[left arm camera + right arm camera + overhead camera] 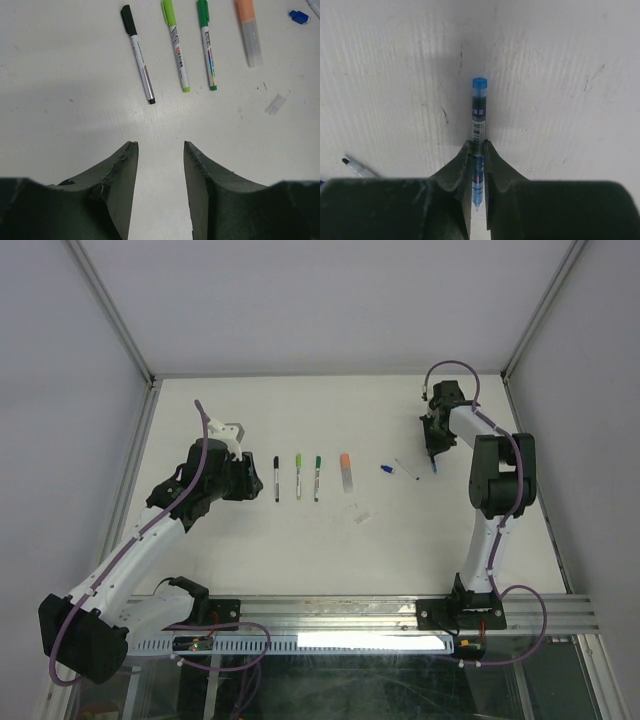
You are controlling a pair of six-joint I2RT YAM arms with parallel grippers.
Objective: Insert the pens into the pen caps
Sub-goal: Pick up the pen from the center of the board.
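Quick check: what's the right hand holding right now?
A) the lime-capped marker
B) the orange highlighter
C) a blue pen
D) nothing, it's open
C: in the right wrist view the right hand is shut on a blue pen, with the pen's blue end sticking out past the fingertips.
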